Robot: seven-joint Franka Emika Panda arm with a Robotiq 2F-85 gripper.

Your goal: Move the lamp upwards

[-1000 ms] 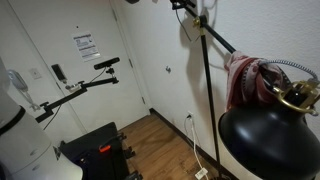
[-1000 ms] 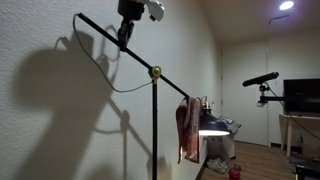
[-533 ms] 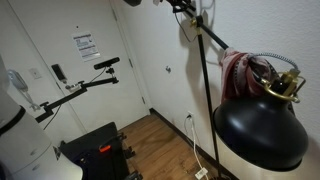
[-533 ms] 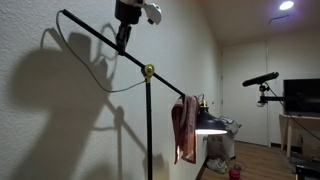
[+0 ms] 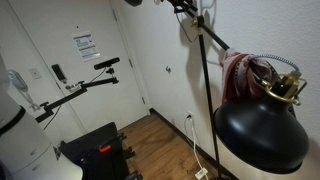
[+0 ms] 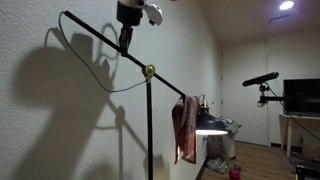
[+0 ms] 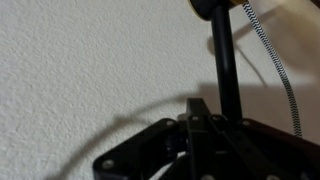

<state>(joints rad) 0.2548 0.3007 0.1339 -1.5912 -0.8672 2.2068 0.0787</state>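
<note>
Closest to us, in the wrist view, we are looking down the gripper [image 7: 205, 118]. Its dark jaws are shut beside the black arm of the lamp [image 7: 226, 60], and the rod is running just beyond them, so they are not pinching it. A braided cord [image 7: 275, 75] is hanging just beside the rod, against the rough white wall [image 7: 80, 60].

In an exterior view we are holding the gripper beside the arm high up, at its raised end above the brass joint [image 6: 148, 71]. The thin pole [image 6: 150, 130] is standing upright next to the wall, and the arm is slanting down past our gripper, across the joint, to the low end. There the glossy dome shade [image 5: 262, 138] is hanging under its brass fitting [image 5: 290, 88], with a red cloth [image 5: 243, 75] draping just behind it.

Farther off, a jointed stand arm [image 5: 100, 66] is reaching out near a door carrying a paper notice [image 5: 85, 44]. In an exterior view a dark monitor [image 6: 302, 95] is sitting at the far end of the room, under a glowing ceiling light [image 6: 288, 6].
</note>
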